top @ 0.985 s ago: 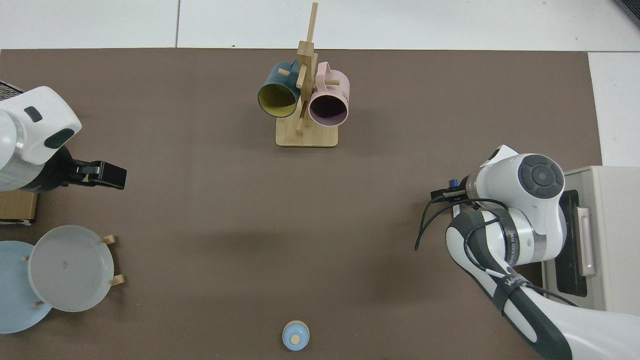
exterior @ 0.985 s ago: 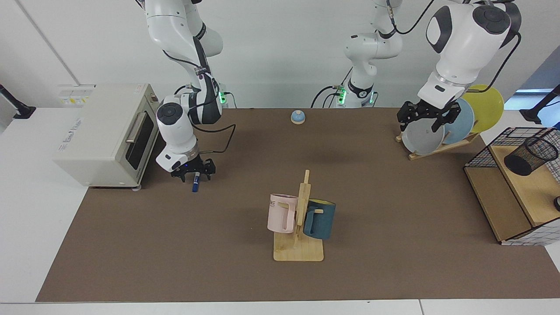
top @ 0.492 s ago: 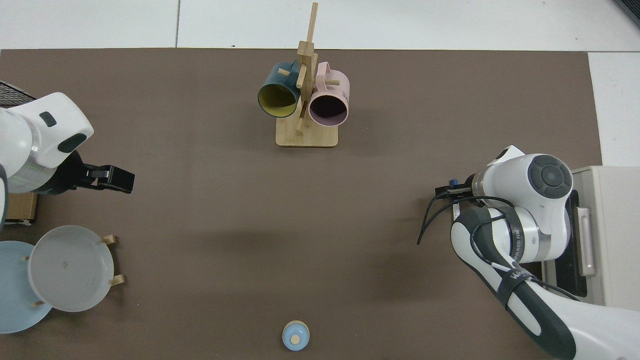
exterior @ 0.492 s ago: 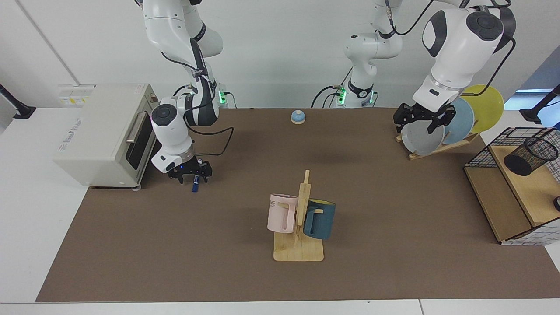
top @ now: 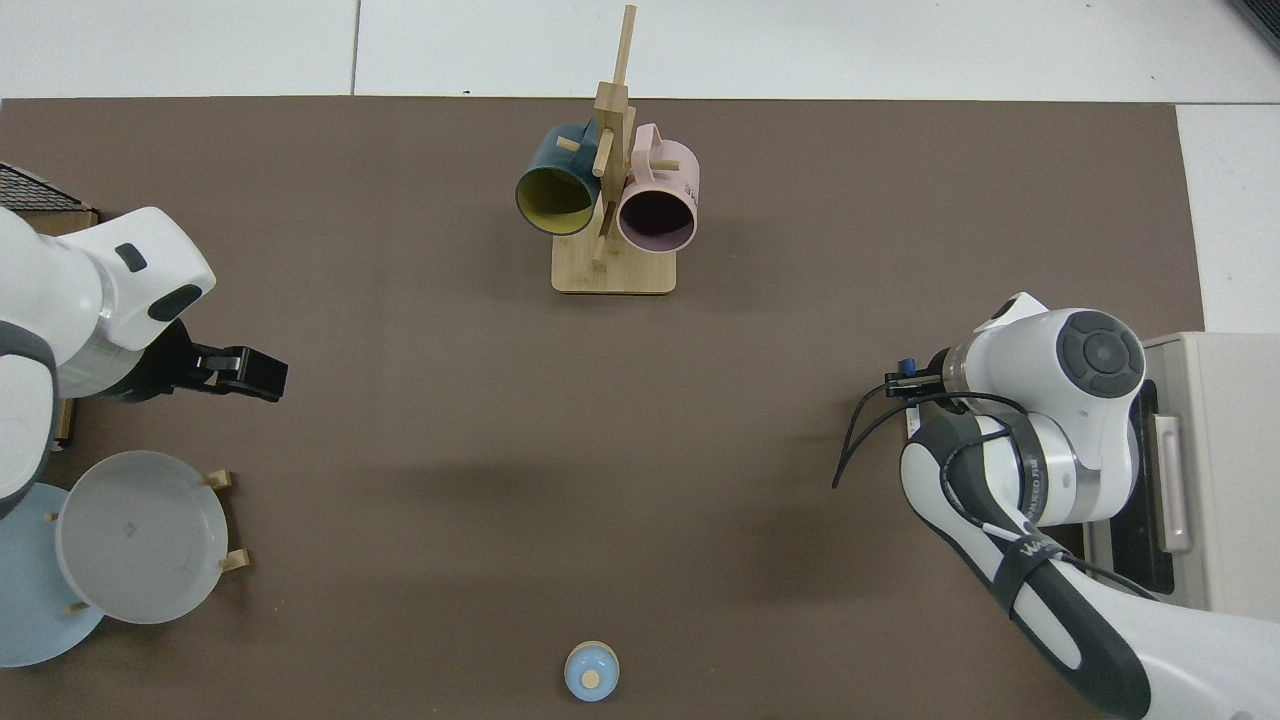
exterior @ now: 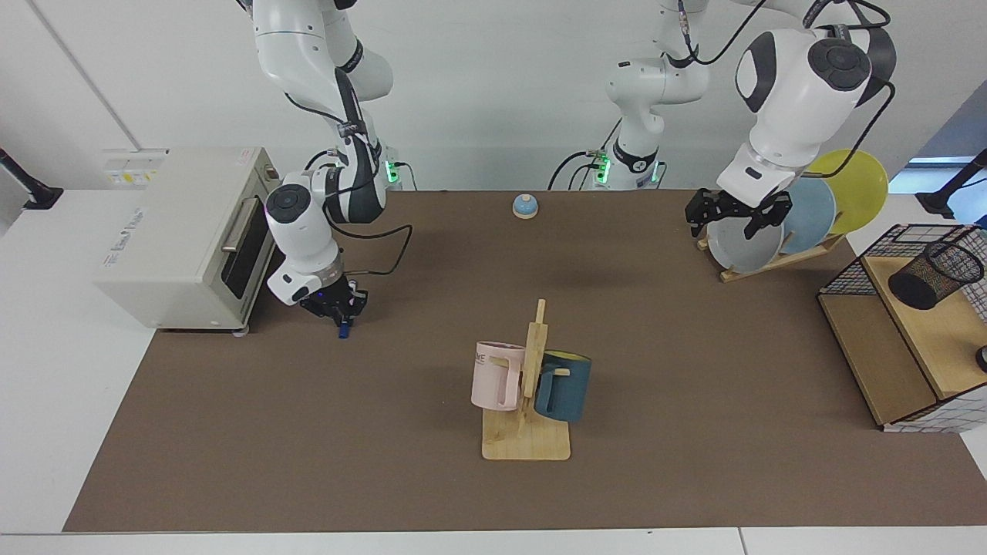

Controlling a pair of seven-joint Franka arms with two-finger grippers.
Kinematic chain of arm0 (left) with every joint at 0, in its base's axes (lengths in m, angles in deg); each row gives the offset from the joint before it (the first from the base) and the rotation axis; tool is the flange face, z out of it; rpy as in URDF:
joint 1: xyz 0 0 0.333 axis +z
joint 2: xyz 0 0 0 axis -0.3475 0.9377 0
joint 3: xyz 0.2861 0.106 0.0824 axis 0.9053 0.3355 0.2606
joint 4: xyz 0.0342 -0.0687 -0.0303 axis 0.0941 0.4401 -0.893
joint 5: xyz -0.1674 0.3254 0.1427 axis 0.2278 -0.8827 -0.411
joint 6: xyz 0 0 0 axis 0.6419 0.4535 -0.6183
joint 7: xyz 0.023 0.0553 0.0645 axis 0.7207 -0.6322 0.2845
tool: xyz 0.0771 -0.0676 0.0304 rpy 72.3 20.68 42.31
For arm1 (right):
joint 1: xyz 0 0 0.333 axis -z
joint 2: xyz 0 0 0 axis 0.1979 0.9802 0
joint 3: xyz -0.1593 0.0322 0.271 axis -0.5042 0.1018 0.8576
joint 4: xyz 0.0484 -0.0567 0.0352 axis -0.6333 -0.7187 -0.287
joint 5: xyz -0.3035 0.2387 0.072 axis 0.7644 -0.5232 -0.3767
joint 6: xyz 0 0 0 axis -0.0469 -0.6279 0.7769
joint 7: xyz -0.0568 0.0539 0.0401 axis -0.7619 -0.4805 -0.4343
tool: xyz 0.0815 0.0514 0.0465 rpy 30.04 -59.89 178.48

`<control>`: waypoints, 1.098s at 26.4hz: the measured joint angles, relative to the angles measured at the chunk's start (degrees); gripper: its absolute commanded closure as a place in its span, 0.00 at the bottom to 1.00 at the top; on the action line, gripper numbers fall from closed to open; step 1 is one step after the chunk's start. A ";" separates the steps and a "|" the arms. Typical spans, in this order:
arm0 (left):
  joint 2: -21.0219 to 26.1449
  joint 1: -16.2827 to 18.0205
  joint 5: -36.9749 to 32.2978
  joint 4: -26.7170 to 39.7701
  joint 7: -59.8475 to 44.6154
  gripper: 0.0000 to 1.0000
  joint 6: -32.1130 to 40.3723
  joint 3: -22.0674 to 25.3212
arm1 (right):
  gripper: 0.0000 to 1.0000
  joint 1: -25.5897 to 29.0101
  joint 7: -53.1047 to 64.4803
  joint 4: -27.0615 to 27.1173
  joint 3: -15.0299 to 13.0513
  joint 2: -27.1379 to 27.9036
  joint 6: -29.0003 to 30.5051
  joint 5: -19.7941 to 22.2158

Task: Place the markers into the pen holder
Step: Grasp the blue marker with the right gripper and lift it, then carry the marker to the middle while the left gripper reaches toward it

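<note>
One marker (exterior: 344, 329) pinched in right gripper (exterior: 339, 311) fingers by toaster oven (exterior: 185, 231) | left gripper (exterior: 736, 216) fingers spread above bare mat (exterior: 385, 432)

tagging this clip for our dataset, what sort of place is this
Most likely a robotics lab set up as a mock kitchen. Two arms are mounted at a table covered by a brown mat, with household props spread out: a toaster oven, a mug rack and a plate rack, against bare white walls.
</note>
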 measured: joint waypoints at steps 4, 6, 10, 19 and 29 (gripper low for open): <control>0.00 -0.52 0.04 1.44 0.05 0.00 -1.12 -0.01 | 1.00 -0.03 -0.24 0.06 0.01 0.02 0.00 -0.12; 0.00 -1.02 0.12 1.74 0.43 0.00 -1.79 -0.05 | 1.00 -0.08 -1.30 0.37 0.08 0.02 -0.28 -0.28; -0.01 -2.58 0.20 1.88 3.75 0.00 -3.17 -0.26 | 1.00 -0.72 -6.72 3.92 0.33 -0.08 -5.93 -1.70; -0.01 -3.41 0.44 1.91 13.97 0.00 -4.65 -0.25 | 1.00 -4.89 -23.39 14.39 0.52 -1.20 -15.70 -7.98; -0.01 -3.41 5.63 1.94 28.79 0.00 -4.42 0.24 | 1.00 -10.67 -41.51 18.02 0.70 -2.05 -16.80 -10.26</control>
